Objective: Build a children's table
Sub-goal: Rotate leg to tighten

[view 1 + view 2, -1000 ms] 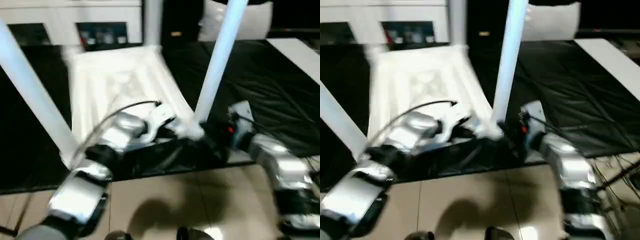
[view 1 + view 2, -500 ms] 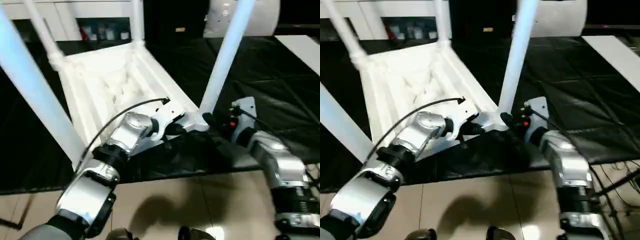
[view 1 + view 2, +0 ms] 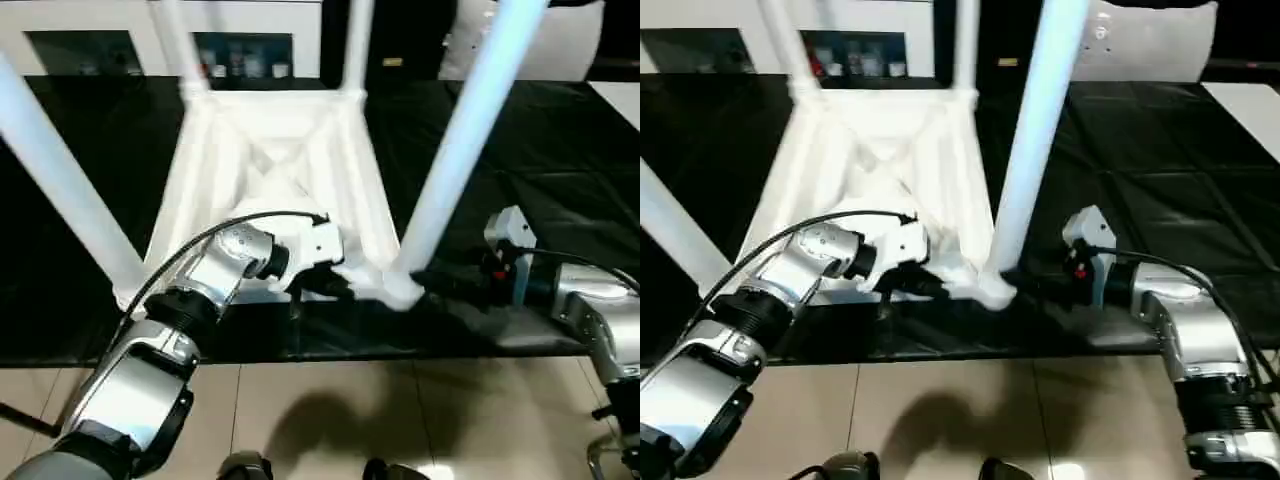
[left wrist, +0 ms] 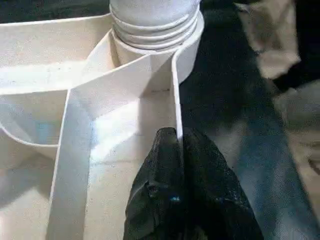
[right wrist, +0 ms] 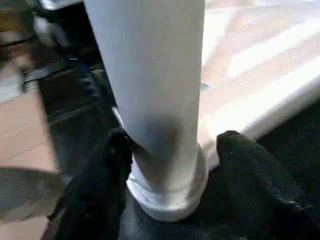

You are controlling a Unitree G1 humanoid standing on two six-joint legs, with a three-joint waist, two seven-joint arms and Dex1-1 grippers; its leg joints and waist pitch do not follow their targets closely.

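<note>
The left hand is pinching the ribbed white plastic tabletop's rim, steadying it; the right hand, partly open, is straddling the near white tapered leg, which I judge needs seating squarely.

We see a white plastic rectangular tabletop lying upside down in the centre of the frame, ribbed underside facing up. Four white tapered tube legs stand upright in its round corner sockets; the nearest leg rises at right of centre.

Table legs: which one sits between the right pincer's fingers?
The near-right leg, standing in the tabletop's near-right corner socket. The right pincer's fingers flank its base; the other three legs stand clear of it.
</note>
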